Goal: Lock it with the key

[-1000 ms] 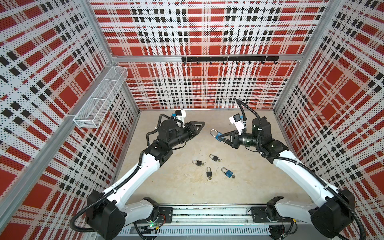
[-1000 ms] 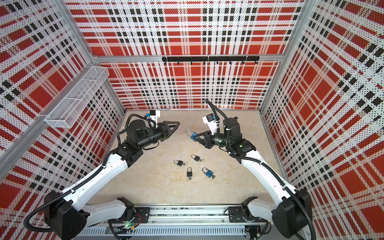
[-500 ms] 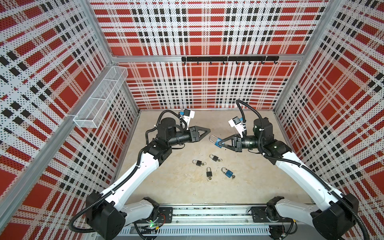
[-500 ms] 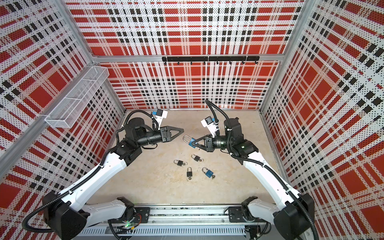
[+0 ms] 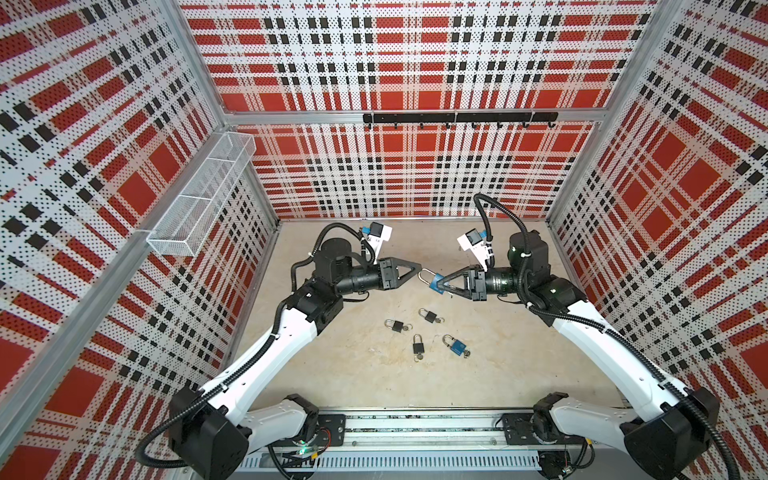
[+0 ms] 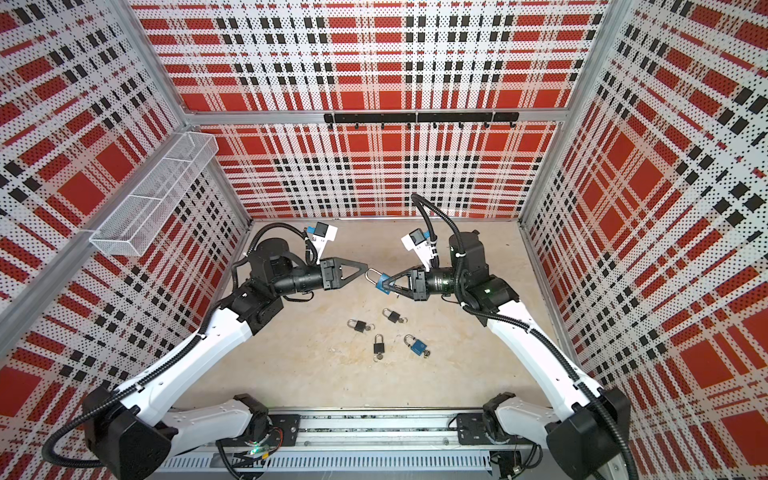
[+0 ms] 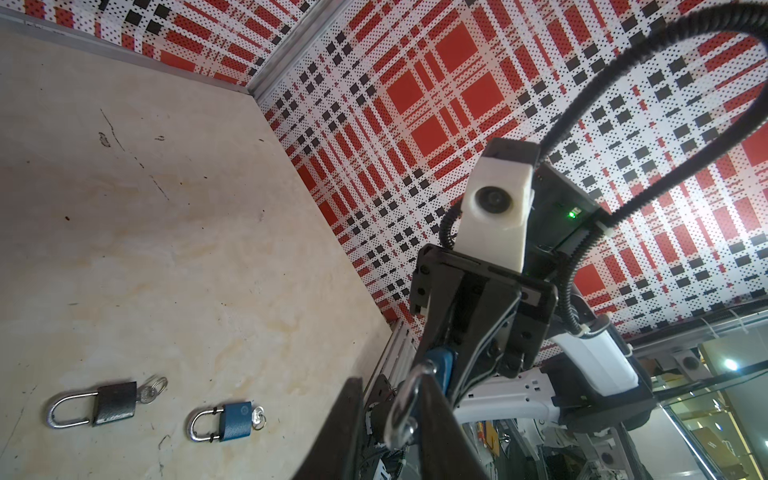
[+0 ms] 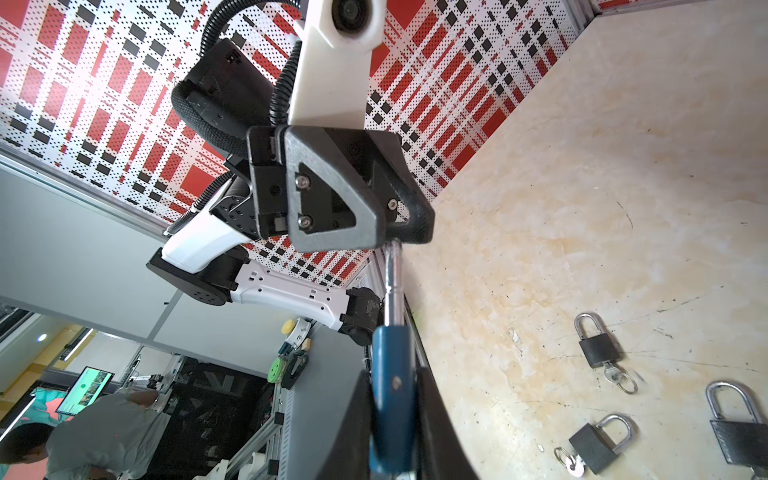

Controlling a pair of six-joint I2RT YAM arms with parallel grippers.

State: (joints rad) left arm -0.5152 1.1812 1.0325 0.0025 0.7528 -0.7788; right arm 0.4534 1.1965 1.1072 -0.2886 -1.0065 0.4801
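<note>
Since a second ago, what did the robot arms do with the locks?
The left gripper swung in toward the right gripper and narrowed its jaws around the shackle of the held padlock; whether it grips yet is unclear. The right gripper shifted only slightly and kept its hold. The four loose padlocks on the table stayed put.

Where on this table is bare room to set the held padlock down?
Bare table lies between the loose padlocks and the front rail, and along the back wall. Crowded: the middle, around the left claw, right claw and padlocks.
</note>
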